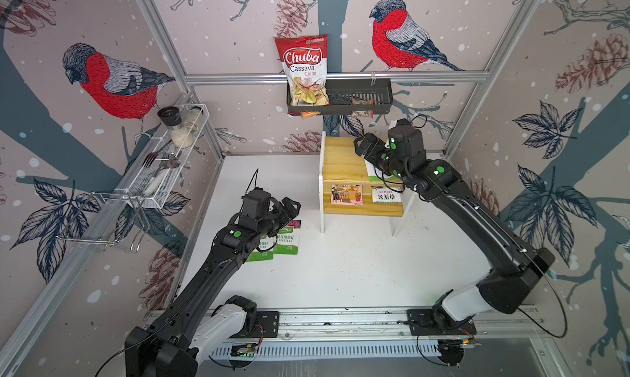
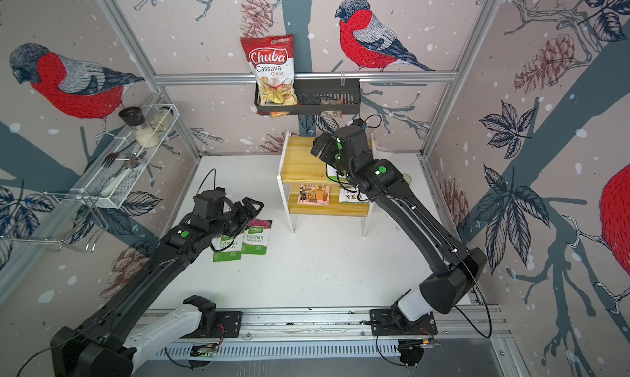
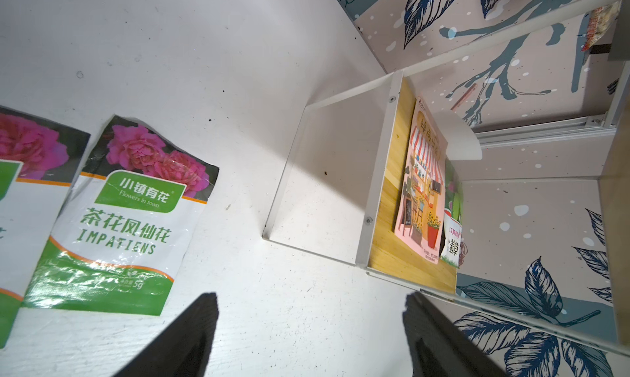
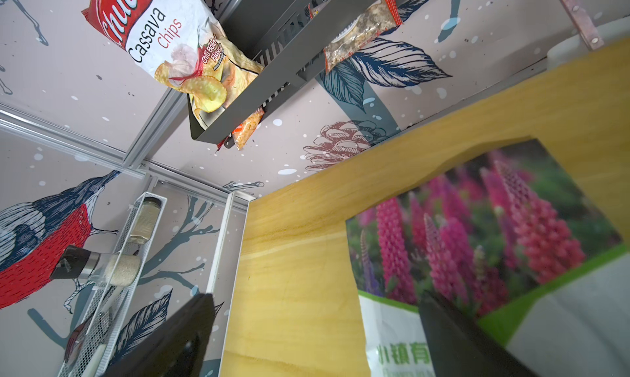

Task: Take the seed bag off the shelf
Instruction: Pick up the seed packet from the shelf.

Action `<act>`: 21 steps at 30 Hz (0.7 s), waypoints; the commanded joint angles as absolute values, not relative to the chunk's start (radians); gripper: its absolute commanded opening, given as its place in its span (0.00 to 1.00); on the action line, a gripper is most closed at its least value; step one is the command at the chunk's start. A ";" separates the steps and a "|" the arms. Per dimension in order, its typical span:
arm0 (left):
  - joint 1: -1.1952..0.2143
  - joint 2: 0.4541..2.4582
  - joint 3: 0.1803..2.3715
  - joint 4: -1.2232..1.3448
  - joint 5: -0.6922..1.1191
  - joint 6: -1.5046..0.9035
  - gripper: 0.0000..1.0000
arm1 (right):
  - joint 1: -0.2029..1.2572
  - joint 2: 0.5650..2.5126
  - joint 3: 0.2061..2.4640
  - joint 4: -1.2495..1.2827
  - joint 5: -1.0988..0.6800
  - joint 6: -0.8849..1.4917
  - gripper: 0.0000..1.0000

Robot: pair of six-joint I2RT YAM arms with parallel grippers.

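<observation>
Blk arms [image 1: 204,273], grn dots [image 1: 237,234]

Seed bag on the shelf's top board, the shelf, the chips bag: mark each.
seed bag [image 4: 477,228]: right wrist view, flower photo.
shelf [image 1: 341,160]: in a top view, wooden top board.
chips bag [image 1: 301,60]: in a top view, red logo.

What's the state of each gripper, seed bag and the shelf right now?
shelf, upright on the table.
seed bag, flat on the shelf's top board, not gripped.
right gripper, open, empty, over that bag.
left gripper, open, empty, above the table.
two other seed bags, flat on the table, side by side.
two packets, on the lower board, untouched.
</observation>
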State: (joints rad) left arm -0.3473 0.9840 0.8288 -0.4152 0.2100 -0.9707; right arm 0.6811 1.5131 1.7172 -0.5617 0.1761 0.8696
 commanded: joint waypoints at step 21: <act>-0.345 0.986 0.820 -0.416 0.236 -0.956 0.89 | 0.709 1.492 1.718 -0.706 0.169 0.925 1.00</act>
State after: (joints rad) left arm -0.3473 0.9836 0.8169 -0.4156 0.2321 -0.9688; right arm 0.7097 1.4731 1.7035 -0.5945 0.1902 0.9195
